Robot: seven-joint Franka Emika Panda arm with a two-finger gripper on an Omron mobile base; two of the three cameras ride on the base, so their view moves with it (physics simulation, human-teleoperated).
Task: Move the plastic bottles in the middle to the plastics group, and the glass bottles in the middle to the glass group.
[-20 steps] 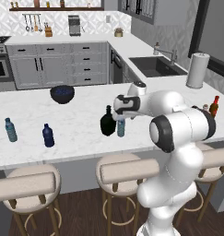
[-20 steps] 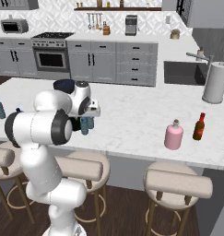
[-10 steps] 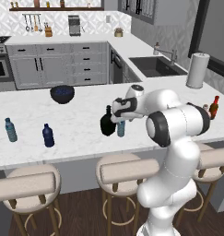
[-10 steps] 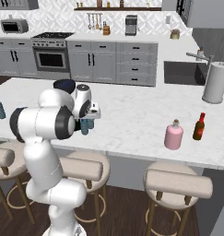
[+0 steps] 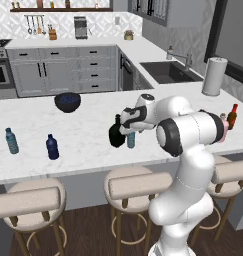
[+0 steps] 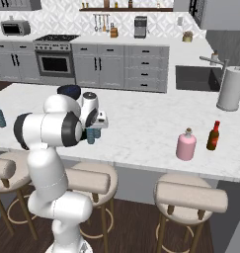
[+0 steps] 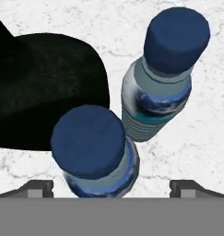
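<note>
A white marble counter (image 5: 88, 135) has round stools (image 5: 135, 182) on its near side. Far off are grey cabinets (image 6: 116, 64), an oven (image 6: 55, 64) and a sink (image 5: 165, 72). The floor (image 6: 136, 227) is dark wood.

White marble counter (image 5: 88, 132) with things standing on it: a teal bottle (image 5: 11, 141) and navy bottle (image 5: 52, 147) at the left, a dark bowl (image 5: 67, 101) behind, a black flask (image 5: 116, 134) beside two pale water bottles (image 7: 164, 73) mid-counter, a pink bottle (image 6: 185, 145), red-brown bottle (image 6: 213, 136) and paper-towel roll (image 6: 229, 88) at the right.

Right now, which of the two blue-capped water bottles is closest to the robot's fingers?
The lower water bottle in the hand view: its cap sits between the open fingers, beside the black flask. The other bottle stands farther up and to the right.
</note>
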